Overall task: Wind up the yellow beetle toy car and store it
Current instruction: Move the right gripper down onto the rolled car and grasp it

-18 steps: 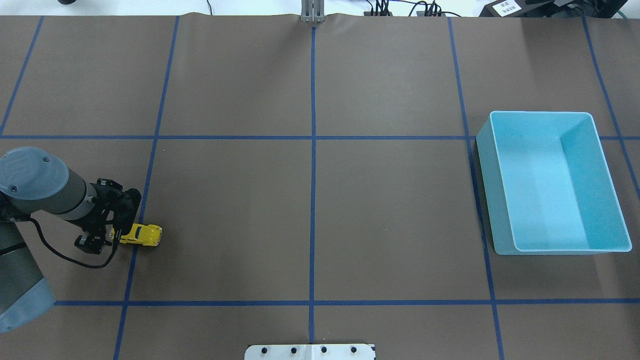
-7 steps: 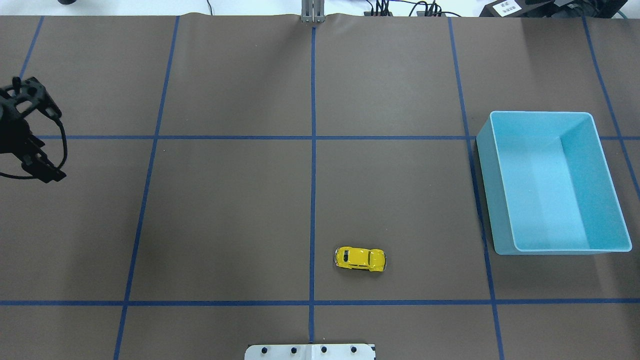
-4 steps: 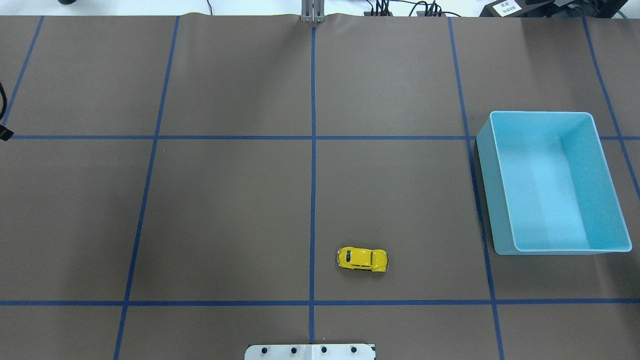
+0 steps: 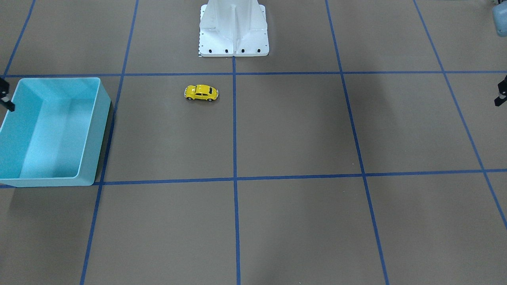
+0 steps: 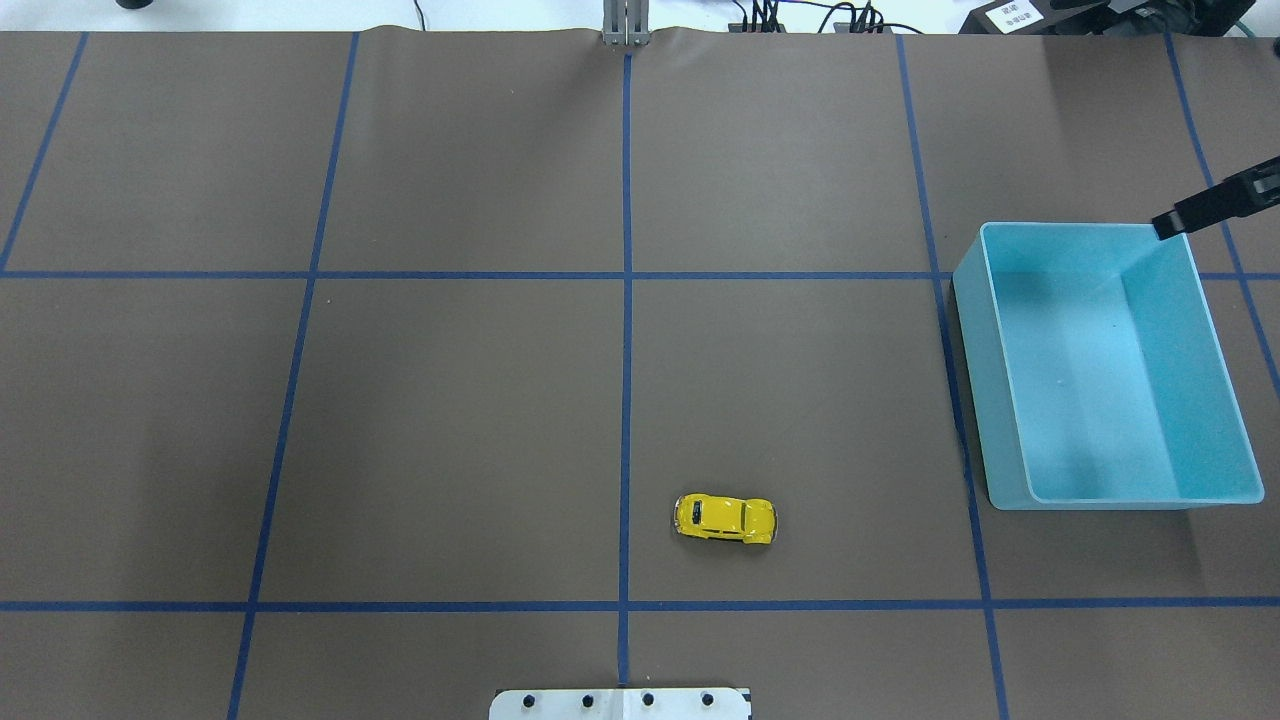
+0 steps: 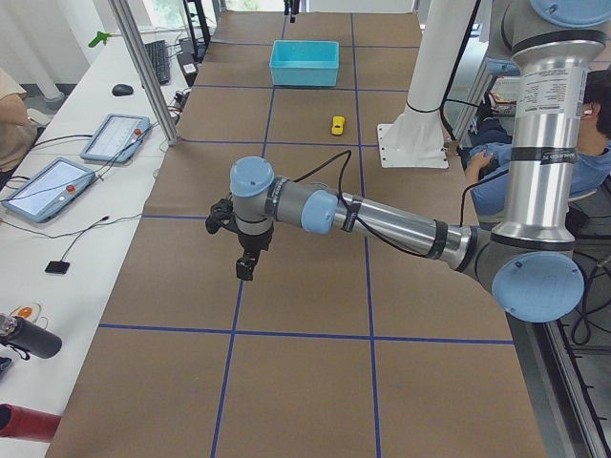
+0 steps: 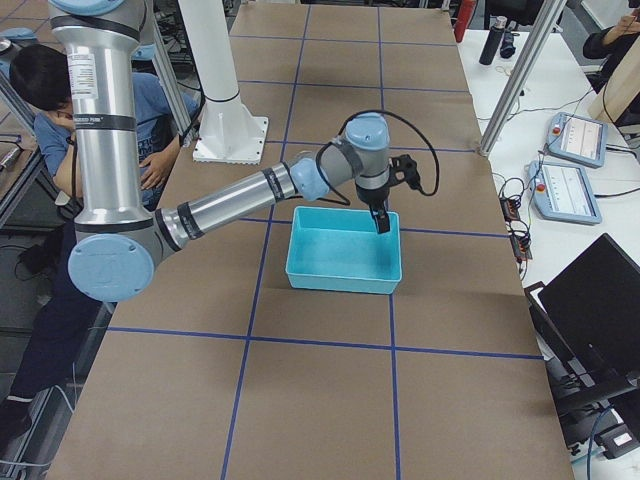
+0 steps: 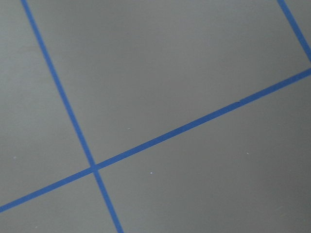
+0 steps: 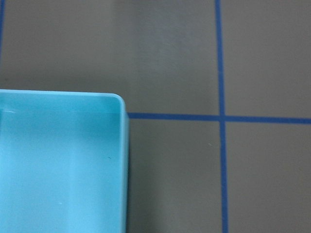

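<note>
The yellow beetle toy car (image 5: pixel 725 519) stands alone on its wheels on the brown table, just right of the centre line and near the robot's base; it also shows in the front view (image 4: pixel 201 92). The turquoise bin (image 5: pixel 968 300) sits far to the right and holds nothing. Of my right gripper (image 7: pixel 381 218) only one black finger (image 5: pixel 1215 205) shows, above the bin's far right corner. My left gripper (image 6: pixel 246 260) hangs over bare table far to the left, with one fingertip (image 4: pixel 501 95) at the front view's edge. I cannot tell whether either is open or shut.
The robot's white base plate (image 5: pixel 620 703) lies at the near edge, close behind the car. Blue tape lines (image 5: pixel 626 300) grid the table. The right wrist view shows the bin's corner (image 9: pixel 119 102); the left wrist view shows only table and tape.
The left gripper let go of the car, which rolled from the far left to right of centre and stopped. The left arm left the overhead view. A right gripper finger came in over the bin's corner.
</note>
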Motion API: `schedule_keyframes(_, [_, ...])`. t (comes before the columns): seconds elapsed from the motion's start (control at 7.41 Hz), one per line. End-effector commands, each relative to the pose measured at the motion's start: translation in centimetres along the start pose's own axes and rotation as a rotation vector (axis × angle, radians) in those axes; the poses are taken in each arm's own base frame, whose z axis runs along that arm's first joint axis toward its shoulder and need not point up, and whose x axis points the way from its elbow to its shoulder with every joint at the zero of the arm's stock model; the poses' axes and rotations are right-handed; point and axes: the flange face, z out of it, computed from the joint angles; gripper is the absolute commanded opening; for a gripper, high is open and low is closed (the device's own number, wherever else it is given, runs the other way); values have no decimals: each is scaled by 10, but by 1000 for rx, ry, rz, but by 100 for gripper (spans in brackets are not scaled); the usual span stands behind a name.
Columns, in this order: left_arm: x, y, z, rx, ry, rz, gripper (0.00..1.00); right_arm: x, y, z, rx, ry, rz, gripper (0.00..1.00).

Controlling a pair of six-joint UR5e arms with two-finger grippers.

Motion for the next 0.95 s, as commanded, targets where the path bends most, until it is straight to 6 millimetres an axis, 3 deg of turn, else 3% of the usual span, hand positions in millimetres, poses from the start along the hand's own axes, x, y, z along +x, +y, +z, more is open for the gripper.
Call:
schedule_keyframes(0.0, [-50, 50, -12, 0, 37, -158, 100, -122, -6, 32, 18, -11, -334, 100])
schedule_keyframes(0.14, [-72, 72, -11, -15, 28, -225, 100, -162, 3, 60, -3, -9, -462, 100])
schedule_keyframes(0.27, [-98, 108, 9, -58, 31, -290, 100, -213, 17, 93, -25, -20, -558, 100])
schedule_keyframes(0.41, [-105, 113, 8, -55, 29, -305, 100, -264, 27, 127, -24, 6, -708, 100])
schedule_keyframes(0.68, [-112, 114, 4, -59, -60, -297, 100, -351, 27, 154, -11, -75, -808, 100])
schedule_keyframes(0.81, [-110, 110, 1, -54, -62, -296, 100, -384, 40, 164, -19, -106, -839, 100])
